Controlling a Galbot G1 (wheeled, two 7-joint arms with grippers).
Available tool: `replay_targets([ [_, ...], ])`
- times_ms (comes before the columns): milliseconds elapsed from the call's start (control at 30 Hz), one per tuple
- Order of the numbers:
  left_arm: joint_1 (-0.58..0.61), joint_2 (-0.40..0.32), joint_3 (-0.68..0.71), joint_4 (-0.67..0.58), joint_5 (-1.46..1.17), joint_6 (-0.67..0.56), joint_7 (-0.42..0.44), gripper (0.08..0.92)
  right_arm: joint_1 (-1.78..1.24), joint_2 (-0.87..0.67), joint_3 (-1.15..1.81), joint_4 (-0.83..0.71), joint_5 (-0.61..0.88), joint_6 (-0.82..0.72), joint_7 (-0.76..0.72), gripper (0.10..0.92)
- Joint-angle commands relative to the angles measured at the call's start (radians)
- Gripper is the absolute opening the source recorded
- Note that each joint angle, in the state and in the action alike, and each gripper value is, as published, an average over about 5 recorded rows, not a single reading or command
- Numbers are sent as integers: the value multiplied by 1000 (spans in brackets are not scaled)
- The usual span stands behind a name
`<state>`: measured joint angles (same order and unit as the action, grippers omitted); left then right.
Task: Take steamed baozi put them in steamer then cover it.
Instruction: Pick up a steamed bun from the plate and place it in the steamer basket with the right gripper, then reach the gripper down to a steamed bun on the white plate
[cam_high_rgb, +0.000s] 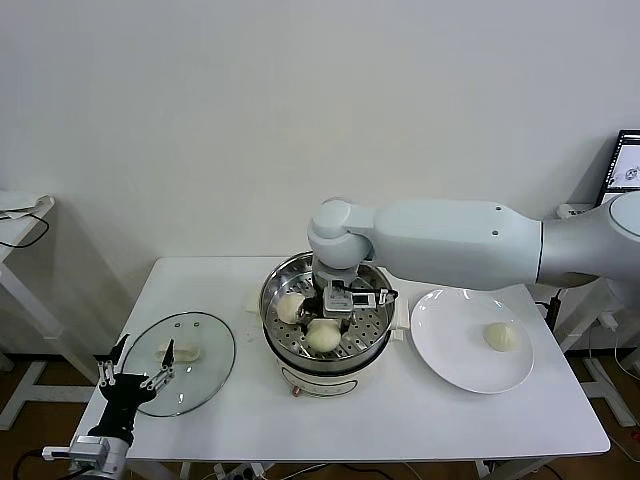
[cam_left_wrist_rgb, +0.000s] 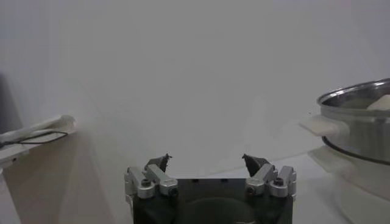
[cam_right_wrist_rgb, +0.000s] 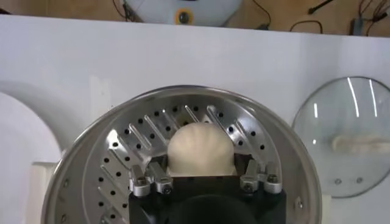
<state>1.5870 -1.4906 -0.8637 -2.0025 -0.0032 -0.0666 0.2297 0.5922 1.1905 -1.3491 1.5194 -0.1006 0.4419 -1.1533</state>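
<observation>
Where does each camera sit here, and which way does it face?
Head view: high on the robot, looking down at the table; right arm reaches into the steamer, left claw waits by the cover.
Left wrist view: low, facing the wall; open left claw, steamer at the edge.
Right wrist view: looking down into the steamer; right claw grips a baozi.
All share the steamer.

Plain white wall (cam_high_rgb: 300, 100) behind. White bench (cam_high_rgb: 400, 420) at centre frame. Second white table (cam_high_rgb: 15, 225) at left edge; monitor (cam_high_rgb: 627, 165) at right edge. Wooden floor below.
</observation>
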Motion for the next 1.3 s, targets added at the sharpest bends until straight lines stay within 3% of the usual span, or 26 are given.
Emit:
replay_targets([
  [33, 1, -1, -2, -3, 0, 0, 0, 823, -26, 6, -1, -12, -3, -7, -5, 704],
  [467, 2, -3, -3, -3, 0, -1, 1, 823, -51, 17, 4, -22, -8, -15, -12, 711],
  [733, 8, -4, -2, -9, 1, -1, 0, 823, -28, -15, 28, -11, 3, -28, -14, 815],
  [1000, 21, -5, 1, -35, 2, 0, -2, 823, 131, -211, 44, 42, 151, -97, -53, 823],
  [1300, 39, -10, 19, -61, 11, -3, -5, 823, 142, -530, 67, 24, 302, -452, -133, 823],
])
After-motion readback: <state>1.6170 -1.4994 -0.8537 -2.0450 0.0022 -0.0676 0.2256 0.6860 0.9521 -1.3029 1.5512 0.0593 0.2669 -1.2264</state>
